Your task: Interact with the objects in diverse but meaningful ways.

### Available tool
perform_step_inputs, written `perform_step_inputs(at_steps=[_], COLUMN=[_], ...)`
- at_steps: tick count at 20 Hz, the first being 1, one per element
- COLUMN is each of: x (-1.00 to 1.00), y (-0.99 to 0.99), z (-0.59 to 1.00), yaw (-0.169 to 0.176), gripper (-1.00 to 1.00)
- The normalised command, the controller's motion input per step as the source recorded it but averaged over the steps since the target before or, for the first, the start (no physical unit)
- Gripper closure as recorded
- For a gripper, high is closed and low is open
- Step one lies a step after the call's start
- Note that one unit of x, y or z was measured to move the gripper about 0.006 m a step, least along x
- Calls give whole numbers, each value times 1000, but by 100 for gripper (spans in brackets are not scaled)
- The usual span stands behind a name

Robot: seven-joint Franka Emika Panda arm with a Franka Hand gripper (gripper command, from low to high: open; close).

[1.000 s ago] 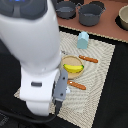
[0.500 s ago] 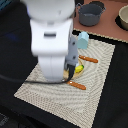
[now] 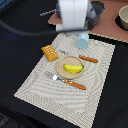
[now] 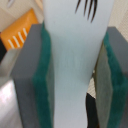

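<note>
Swung a long way in the last second: took the arm [image 3: 75,14] off the near corner of the woven placemat [image 3: 35,92] on the exterior view's left and brought it up high above the table. Left the cup roughly where it was, at the far edge of the mat.

Looks clamped now. Going by the wrist view: green pads [image 4: 42,85] of the gripper [image 4: 75,75] pressed against both sides of the white fish, so pinching it rather than spread wide. Bit blurry low on one side, so can't swear to full contact there. Can't tell from the exterior view whether it's off the mat.

Progress-wise, early days by the look of it. Got a grip on one item, can't say more than that so far. Everything else seemingly untouched:
- yellow banana [image 3: 73,68] lying on the tan plate [image 3: 62,66], mid-mat
- orange ridged block [image 3: 49,52] near the plate, toward the exterior view's left
- two orange-handled utensils, one [image 3: 89,59] beyond the plate, one [image 3: 69,81] on the near side
- grey pot [image 3: 98,9] off the mat behind the arm, mostly hidden
- white fish the exception, held in the gripper

Plenty left then. Guessing next up: set the fish down somewhere sensible.
</note>
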Motion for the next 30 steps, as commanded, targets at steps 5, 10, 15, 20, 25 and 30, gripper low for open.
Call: perform_step_inputs(at_steps=[5, 10, 15, 20, 25, 30], x=[-526, -611, -639, -696, -502, -305], y=[997, 966, 947, 904, 771, 493], z=[9, -54, -134, -255, -430, -559], yaw=[0, 0, 0, 0, -9, -17], gripper=[100, 100, 100, 100, 100, 100])
